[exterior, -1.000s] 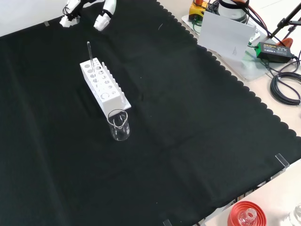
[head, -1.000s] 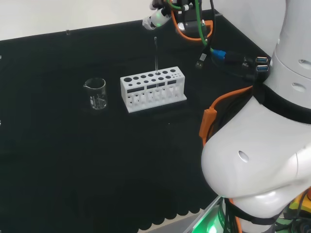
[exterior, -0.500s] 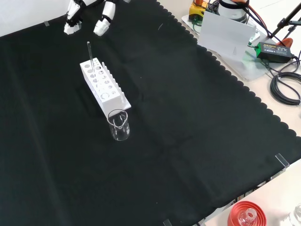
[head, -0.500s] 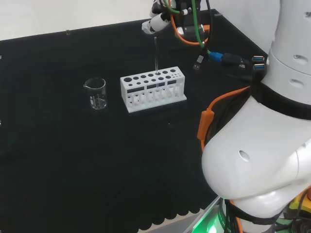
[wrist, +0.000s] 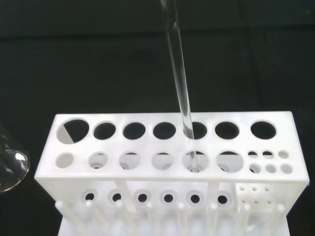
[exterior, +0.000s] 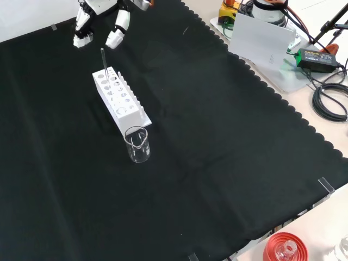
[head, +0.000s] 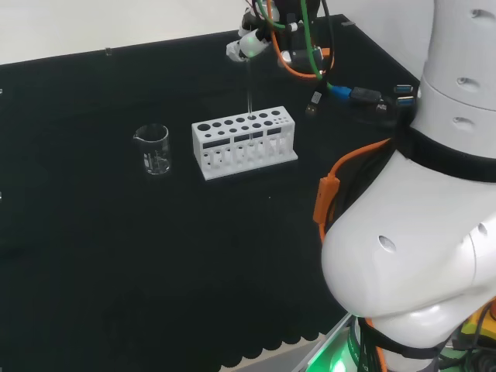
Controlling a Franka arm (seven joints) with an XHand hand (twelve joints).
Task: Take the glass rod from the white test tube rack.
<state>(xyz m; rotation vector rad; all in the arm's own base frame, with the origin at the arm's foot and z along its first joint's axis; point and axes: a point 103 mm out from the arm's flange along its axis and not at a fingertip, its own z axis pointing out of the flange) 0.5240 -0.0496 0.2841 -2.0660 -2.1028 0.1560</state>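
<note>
Your bench is spread with a black cloth with a scalloped edge, and in the head view the white Franka arm stands large at the right, its orange and green cables running up towards the wrist. Near the middle of the cloth you have the white plastic test tube rack, a long block with two rows of round holes on top and a cluster of small holes at one end. The wrist view shows the larger holes in two rows with short pegs along the base below. In the front view the rack runs lengthwise away from the camera. Just beside its near end in that view sits a small clear glass beaker with a spout, upright; in the head view the beaker stands left of the rack, apart from it. Your black and white hand hangs above the far end of the rack in the front view, its fingers pointing down and spread, closed on nothing, with the rod's top just below them. The thin clear glass rod stands in a hole of the rack, slightly tilted, its upper part rising well above the rack's top.
</note>
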